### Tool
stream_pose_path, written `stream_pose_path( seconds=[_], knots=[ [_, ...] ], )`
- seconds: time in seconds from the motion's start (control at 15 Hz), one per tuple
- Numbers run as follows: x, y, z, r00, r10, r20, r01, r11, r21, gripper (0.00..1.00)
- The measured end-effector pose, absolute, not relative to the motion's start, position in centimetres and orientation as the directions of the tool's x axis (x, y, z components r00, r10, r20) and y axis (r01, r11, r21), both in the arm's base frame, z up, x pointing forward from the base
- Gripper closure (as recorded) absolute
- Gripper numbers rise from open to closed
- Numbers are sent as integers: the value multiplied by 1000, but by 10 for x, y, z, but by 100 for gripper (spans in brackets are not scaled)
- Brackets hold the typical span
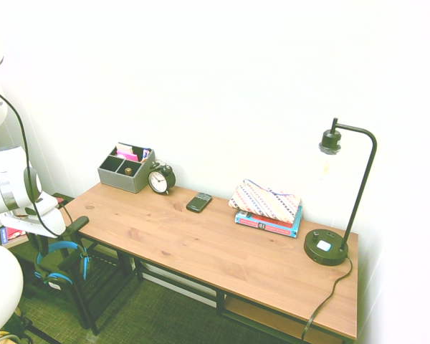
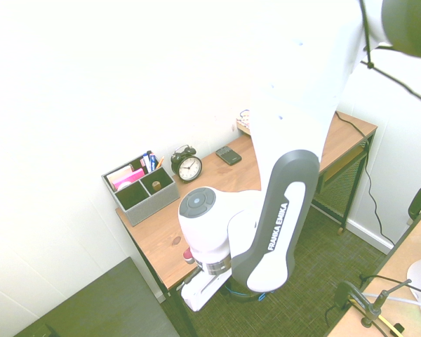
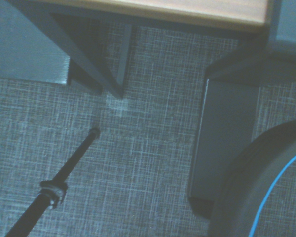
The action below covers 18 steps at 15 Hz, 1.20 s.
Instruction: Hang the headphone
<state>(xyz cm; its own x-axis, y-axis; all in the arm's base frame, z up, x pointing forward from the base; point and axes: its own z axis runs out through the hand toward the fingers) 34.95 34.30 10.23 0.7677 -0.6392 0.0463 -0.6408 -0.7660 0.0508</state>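
The headphone (image 1: pixel 66 259), with its blue arched headband and black ear cups, hangs in the air beside the left end of the wooden desk (image 1: pixel 215 244), below the desktop level. My gripper (image 1: pixel 46 249) reaches down from the white wrist and is shut on the headband's left side. A short black peg (image 1: pixel 79 223) sticks out from the desk's left end, just above and to the right of the headband. In the second exterior view the arm hides the gripper, and only a sliver of the blue headphone (image 2: pixel 243 292) shows. The wrist view shows the headband with its blue inner side over grey carpet.
On the desk stand a grey organizer box (image 1: pixel 126 169), a black alarm clock (image 1: pixel 160 178), a phone (image 1: pixel 198 202), a folded cloth on books (image 1: pixel 266 206) and a black lamp (image 1: pixel 330 244). Black desk legs (image 1: pixel 93 287) stand close beside the headphone.
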Motion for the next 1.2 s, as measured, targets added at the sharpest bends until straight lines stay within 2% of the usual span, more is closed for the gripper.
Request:
stream_pose_path(
  seconds=[0.2, 0.27, 1.0, 1.2],
  knots=[
    [347, 362, 79, 785, -615, 73, -619, -783, 64, 100],
    [347, 365, 75, 784, -615, 81, -620, -781, 70, 0],
    [356, 370, 60, 760, -646, 78, -650, -754, 90, 0],
    [364, 370, 77, 771, -634, 65, -637, -765, 91, 0]
  ],
)
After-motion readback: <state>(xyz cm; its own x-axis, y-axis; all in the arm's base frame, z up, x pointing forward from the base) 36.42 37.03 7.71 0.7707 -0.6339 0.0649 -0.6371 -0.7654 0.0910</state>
